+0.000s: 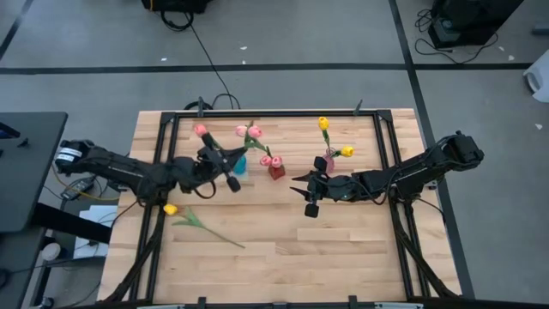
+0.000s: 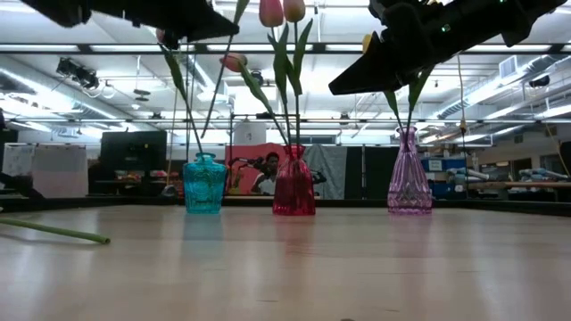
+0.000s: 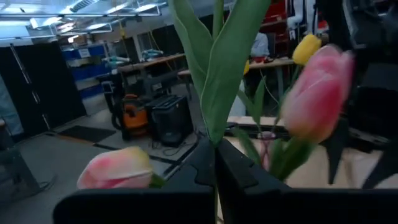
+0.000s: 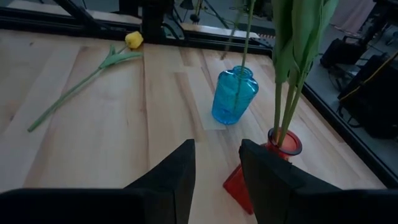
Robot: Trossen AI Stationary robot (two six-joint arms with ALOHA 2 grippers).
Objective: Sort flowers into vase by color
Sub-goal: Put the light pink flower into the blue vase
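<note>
From above, three vases stand in a row across the far half of the wooden table (image 1: 283, 249): a blue vase (image 1: 240, 165), a red vase (image 1: 276, 171) and a pink vase (image 1: 328, 162). Pink tulips (image 1: 255, 131) fan out over the blue and red vases; yellow tulips (image 1: 324, 124) rise from the pink one, so the colours look mostly grouped already. One yellow tulip (image 1: 171, 209) lies flat near the left edge, apparently yet to be sorted. The left gripper (image 1: 216, 157) sits just beside the blue vase with its fingers pinched on a green stem, probably seating a pink flower. The right gripper (image 1: 310, 190) hovers in front of the pink vase, fingers parted and holding nothing.

The table-level view adds what the overhead cannot: all three vases stand upright, stems rise steeply out of their necks, and both arms hang well above the vase mouths. The loose stem shows at the left edge.

The left wrist view shows the stem and leaves rising right at the closed fingers, with pink buds close on either side.

The right wrist view looks between its spread fingers (image 4: 168, 180) at the blue vase holding a single thin stem, the red vase's rim, and the yellow tulip lying beyond.
</note>
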